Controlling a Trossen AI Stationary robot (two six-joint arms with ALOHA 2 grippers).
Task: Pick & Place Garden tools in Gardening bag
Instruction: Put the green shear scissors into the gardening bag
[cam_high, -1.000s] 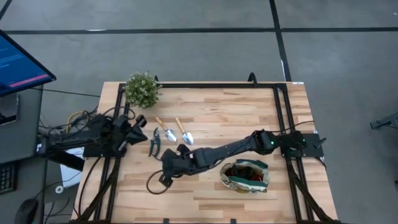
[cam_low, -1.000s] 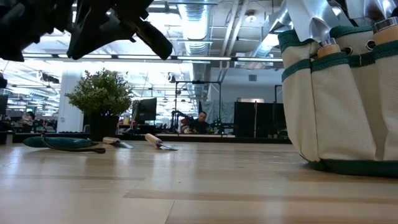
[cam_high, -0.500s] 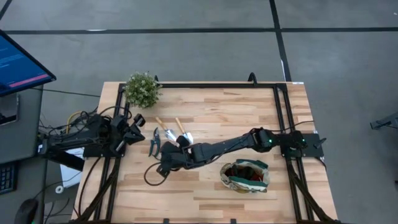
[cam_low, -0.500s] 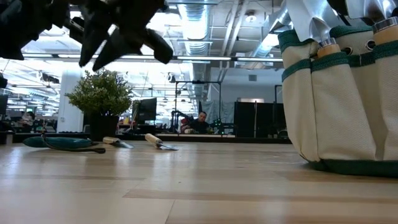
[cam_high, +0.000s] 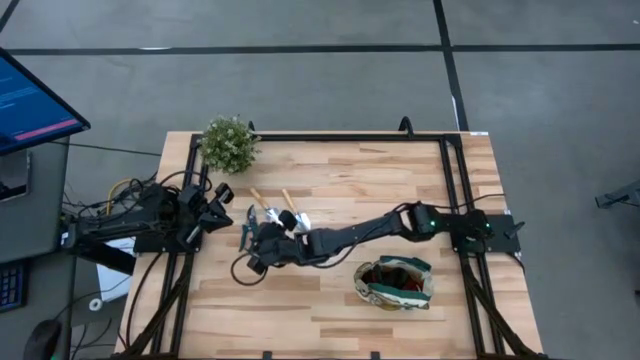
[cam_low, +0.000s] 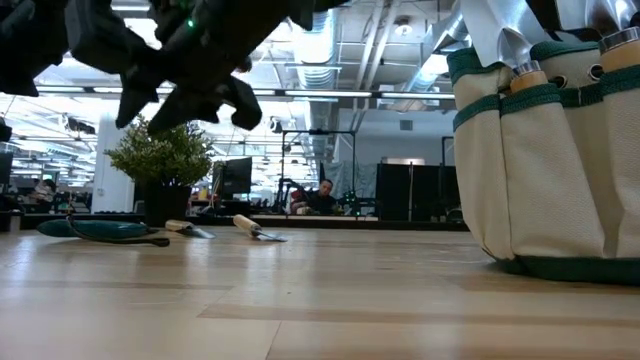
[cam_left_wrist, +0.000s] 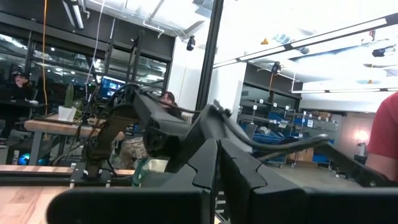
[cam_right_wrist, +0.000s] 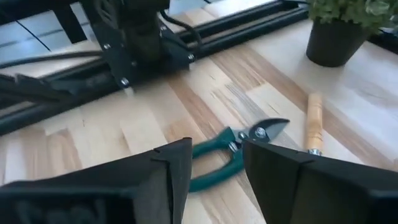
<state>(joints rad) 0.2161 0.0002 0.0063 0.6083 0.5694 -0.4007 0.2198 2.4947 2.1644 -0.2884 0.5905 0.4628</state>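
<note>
Green-handled pruning shears (cam_high: 247, 227) and two wooden-handled trowels (cam_high: 268, 210) lie unpacked left of centre. The right gripper (cam_high: 254, 255) hovers there, fingers spread, empty; the left gripper (cam_high: 222, 192) waits, fingers pressed together. Rightward, the gardening bag (cam_high: 394, 283) holds tools.

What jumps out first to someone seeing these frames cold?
The right arm stretched across the table, its right gripper open above the green-handled pruning shears, which lie beside two wooden-handled trowels. Next, the gardening bag near the table's front right, tools already in it, and the potted plant at the back left corner.
</note>
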